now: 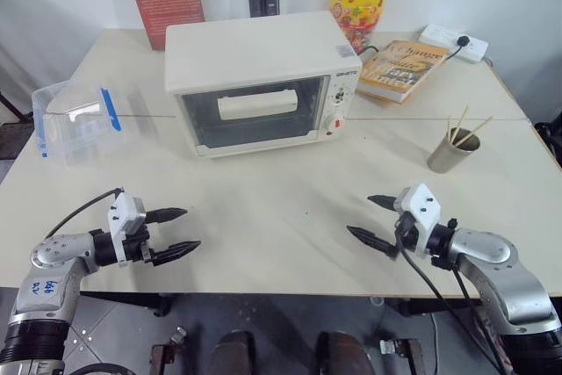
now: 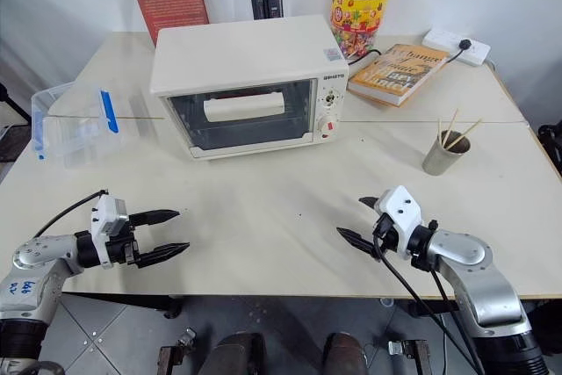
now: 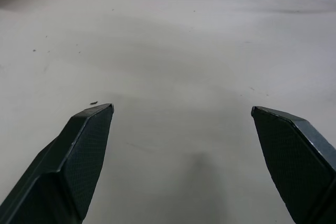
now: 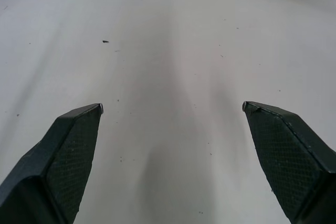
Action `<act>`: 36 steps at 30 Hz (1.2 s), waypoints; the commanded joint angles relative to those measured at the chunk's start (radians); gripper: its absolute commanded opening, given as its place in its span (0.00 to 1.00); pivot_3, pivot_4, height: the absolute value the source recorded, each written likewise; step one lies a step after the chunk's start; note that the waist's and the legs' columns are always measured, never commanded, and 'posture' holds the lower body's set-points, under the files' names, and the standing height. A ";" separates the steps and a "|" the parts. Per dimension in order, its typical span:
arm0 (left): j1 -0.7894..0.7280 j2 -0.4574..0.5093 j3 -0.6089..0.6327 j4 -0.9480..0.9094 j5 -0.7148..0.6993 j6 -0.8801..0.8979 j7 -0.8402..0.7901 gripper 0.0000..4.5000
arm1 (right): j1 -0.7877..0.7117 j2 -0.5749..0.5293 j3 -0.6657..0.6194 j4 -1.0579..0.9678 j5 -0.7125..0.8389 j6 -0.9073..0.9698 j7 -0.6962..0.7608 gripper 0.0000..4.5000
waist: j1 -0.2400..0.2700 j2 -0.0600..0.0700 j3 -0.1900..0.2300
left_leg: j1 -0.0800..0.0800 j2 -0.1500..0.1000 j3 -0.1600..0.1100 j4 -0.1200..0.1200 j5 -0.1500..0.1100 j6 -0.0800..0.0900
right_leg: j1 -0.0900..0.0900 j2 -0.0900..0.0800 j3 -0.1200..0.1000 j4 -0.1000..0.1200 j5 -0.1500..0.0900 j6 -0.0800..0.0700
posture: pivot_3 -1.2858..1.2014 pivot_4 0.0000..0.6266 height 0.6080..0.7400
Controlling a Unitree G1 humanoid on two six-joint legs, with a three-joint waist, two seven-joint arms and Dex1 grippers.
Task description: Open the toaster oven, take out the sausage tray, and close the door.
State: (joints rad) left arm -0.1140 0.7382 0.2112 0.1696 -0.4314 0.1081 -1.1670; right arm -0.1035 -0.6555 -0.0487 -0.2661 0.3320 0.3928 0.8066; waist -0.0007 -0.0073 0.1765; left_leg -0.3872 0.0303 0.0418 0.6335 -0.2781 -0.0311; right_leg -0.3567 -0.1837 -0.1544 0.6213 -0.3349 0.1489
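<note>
Both black two-fingered grippers hover low over the near edge of the pale bench point(image 1: 281, 208), left gripper point(image 1: 180, 233) and right gripper point(image 1: 373, 219) each spread wide and empty. Well beyond them, centred between, sits the boxy cream-white toaster oven point(image 1: 263, 81), its dark glass door point(image 1: 255, 113) with white bar handle closed.

The room is bright, with soft, even light from above. The table point(image 1: 290, 208) looks pale and a bit shiny. Shadows are faint and fuzzy. A soft gray shadow lies on the table ahead of each gripper. The glass door point(image 1: 255, 111) looks dark. Nothing looks blurry up close.
</note>
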 commanded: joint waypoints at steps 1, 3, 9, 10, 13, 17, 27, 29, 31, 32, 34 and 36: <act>-0.018 0.007 0.028 -0.005 0.012 -0.029 0.030 0.99 | -0.033 -0.018 -0.007 -0.032 0.020 0.008 0.023 1.00 | 0.000 0.000 0.000 | 0.000 0.000 0.000 0.000 0.000 0.000 | 0.000 0.000 0.000 0.000 0.000 0.000 | 0.52 0.24 1.00; -0.031 0.008 0.030 -0.010 0.015 -0.001 0.067 0.99 | -0.088 -0.011 0.010 -0.026 0.028 0.030 0.031 1.00 | -0.002 0.000 0.000 | 0.000 0.000 0.000 0.000 0.000 0.000 | 0.000 0.000 0.000 0.000 0.000 0.000 | 0.52 0.24 1.00; -0.063 0.001 0.073 -0.066 -0.054 0.087 0.122 0.99 | -0.326 0.017 0.097 0.073 0.032 0.087 0.103 1.00 | -0.003 0.000 0.000 | 0.000 0.000 0.000 0.001 0.000 0.000 | -0.001 0.000 0.000 0.001 0.000 0.000 | 0.52 0.24 1.00; -0.066 -0.002 0.076 -0.071 -0.054 0.077 0.124 0.99 | -0.387 0.025 0.128 0.108 0.017 0.100 0.113 1.00 | -0.003 -0.001 0.001 | 0.000 0.000 0.000 0.001 0.000 0.000 | -0.001 0.000 0.000 0.001 0.000 0.000 | 0.52 0.24 1.00; -0.060 0.002 0.083 -0.086 -0.070 0.114 0.130 0.99 | -0.546 0.074 0.191 0.221 -0.015 0.077 0.143 1.00 | -0.005 -0.001 0.001 | -0.001 0.000 0.000 0.002 0.000 0.000 | -0.001 0.000 0.000 0.001 0.000 0.000 | 0.52 0.24 1.00; -0.025 0.003 0.107 -0.108 -0.083 0.107 0.120 0.99 | -0.731 0.171 0.214 0.406 -0.037 -0.008 0.174 1.00 | -0.027 -0.001 0.001 | -0.002 0.000 0.000 0.001 0.000 0.000 | -0.003 0.000 0.000 0.003 0.000 0.000 | 0.52 0.24 1.00; 0.045 0.019 0.214 -0.167 -0.139 0.132 0.124 0.99 | -0.992 0.297 0.219 0.710 -0.085 -0.213 0.282 1.00 | -0.032 -0.002 0.002 | -0.002 0.001 -0.001 0.001 0.000 -0.001 | -0.003 0.000 -0.001 0.003 0.000 0.000 | 0.52 0.24 1.00; 0.052 0.024 0.233 -0.167 -0.149 0.136 0.121 0.99 | -0.992 0.300 0.221 0.687 -0.075 -0.217 0.321 1.00 | -0.032 -0.002 0.002 | -0.002 0.001 -0.001 0.001 0.000 -0.001 | -0.003 0.000 -0.001 0.003 0.000 0.000 | 0.52 0.24 1.00; 0.054 0.030 0.248 -0.166 -0.157 0.143 0.121 0.99 | -0.980 0.296 0.225 0.636 -0.054 -0.182 0.360 1.00 | -0.032 -0.002 0.002 | -0.002 0.001 0.000 0.000 0.000 -0.001 | -0.004 0.000 -0.001 0.004 0.000 0.000 | 0.52 0.24 1.00; 0.054 0.034 0.255 -0.166 -0.162 0.151 0.120 0.99 | -0.960 0.285 0.236 0.589 -0.043 -0.154 0.388 1.00 | -0.032 -0.002 0.002 | -0.002 0.001 0.000 0.000 0.000 -0.001 | -0.004 0.000 -0.001 0.004 0.000 0.000 | 0.52 0.24 1.00; 0.051 0.048 0.262 -0.159 -0.163 0.168 0.123 0.99 | -0.917 0.258 0.258 0.513 -0.041 -0.113 0.431 1.00 | -0.034 -0.002 0.002 | -0.002 0.001 0.000 0.000 -0.001 -0.001 | -0.005 0.000 -0.001 0.004 0.000 0.000 | 0.52 0.24 1.00; 0.049 0.072 0.272 -0.142 -0.162 0.191 0.127 0.99 | -0.873 0.237 0.269 0.459 -0.042 -0.088 0.458 1.00 | -0.037 -0.002 0.002 | -0.002 0.001 0.000 -0.002 -0.001 -0.001 | -0.005 0.000 -0.001 0.004 0.000 0.000 | 0.52 0.24 1.00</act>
State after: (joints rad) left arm -0.0648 0.7802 0.4380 0.0390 -0.5770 0.2852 -1.0400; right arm -0.9794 -0.4153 0.2098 0.2844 0.2565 0.2945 1.2251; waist -0.0376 -0.0091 0.1789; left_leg -0.3893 0.0313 0.0424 0.6315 -0.2788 -0.0322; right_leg -0.3624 -0.1836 -0.1552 0.6251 -0.3348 0.1489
